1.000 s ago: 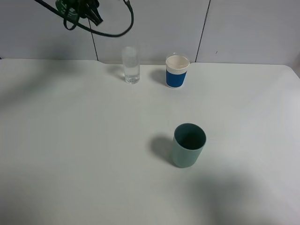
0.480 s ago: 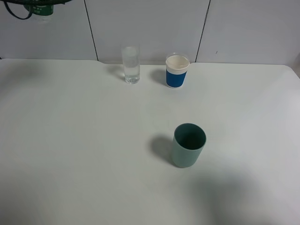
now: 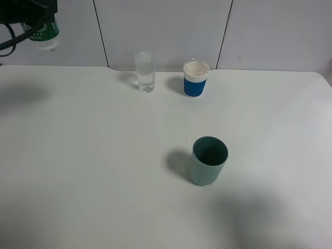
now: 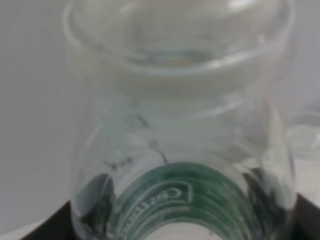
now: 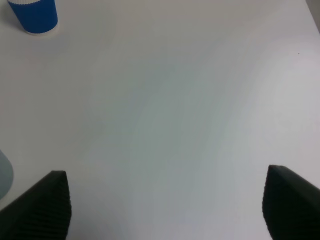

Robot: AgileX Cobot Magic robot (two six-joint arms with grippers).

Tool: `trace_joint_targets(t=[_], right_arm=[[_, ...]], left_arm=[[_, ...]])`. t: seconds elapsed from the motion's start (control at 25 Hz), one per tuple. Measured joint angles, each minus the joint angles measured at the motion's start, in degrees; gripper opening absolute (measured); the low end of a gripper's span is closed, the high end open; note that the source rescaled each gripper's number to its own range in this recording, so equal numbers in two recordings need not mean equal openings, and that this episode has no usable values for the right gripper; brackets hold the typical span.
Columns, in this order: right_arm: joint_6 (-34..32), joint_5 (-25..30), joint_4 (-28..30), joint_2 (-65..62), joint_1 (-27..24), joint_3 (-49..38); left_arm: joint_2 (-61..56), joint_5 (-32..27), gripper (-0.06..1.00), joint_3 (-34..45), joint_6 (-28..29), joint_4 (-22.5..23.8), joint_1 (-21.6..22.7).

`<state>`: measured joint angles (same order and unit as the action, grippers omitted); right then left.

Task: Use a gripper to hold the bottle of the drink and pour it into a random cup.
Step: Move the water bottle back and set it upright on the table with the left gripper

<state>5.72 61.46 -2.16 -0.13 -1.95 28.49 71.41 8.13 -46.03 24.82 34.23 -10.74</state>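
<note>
My left gripper (image 3: 32,19) is high at the far left, above the table's back edge, shut on the bottle (image 3: 46,33), a small clear one with a dark green label. In the left wrist view the bottle (image 4: 175,150) fills the frame and hides all but the tips of the fingers. The tall clear glass (image 3: 144,71) stands at the back of the table, well to the right of the bottle. My right gripper (image 5: 170,210) is open and empty over bare table; it does not show in the exterior view.
A white paper cup with a blue band (image 3: 196,79) stands right of the glass; it also shows in the right wrist view (image 5: 32,15). A grey-green plastic cup (image 3: 208,161) stands mid-table. The white table (image 3: 93,171) meets a grey panelled wall behind.
My left arm carried the bottle from just left of the glass to the far left edge of the view, and it now hangs a little lower. The cups have not moved.
</note>
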Motion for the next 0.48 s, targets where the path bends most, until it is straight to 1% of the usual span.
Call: trace_joint_targets(t=[0.12,0.24,0.48], right_arm=[[0.0,0.0,0.0,0.0,0.0,0.0],[0.0,0.0,0.0,0.0,0.0,0.0],[0.0,0.0,0.0,0.0,0.0,0.0]], left_arm=[[-0.06,3.15,0.03,3.64,-0.85,-3.53,0.0],[-0.11,7.76,0.03,7.13,-1.26,-6.03,0.0],[-0.05,17.61,0.03,13.46,-1.77,-7.09,0.0]])
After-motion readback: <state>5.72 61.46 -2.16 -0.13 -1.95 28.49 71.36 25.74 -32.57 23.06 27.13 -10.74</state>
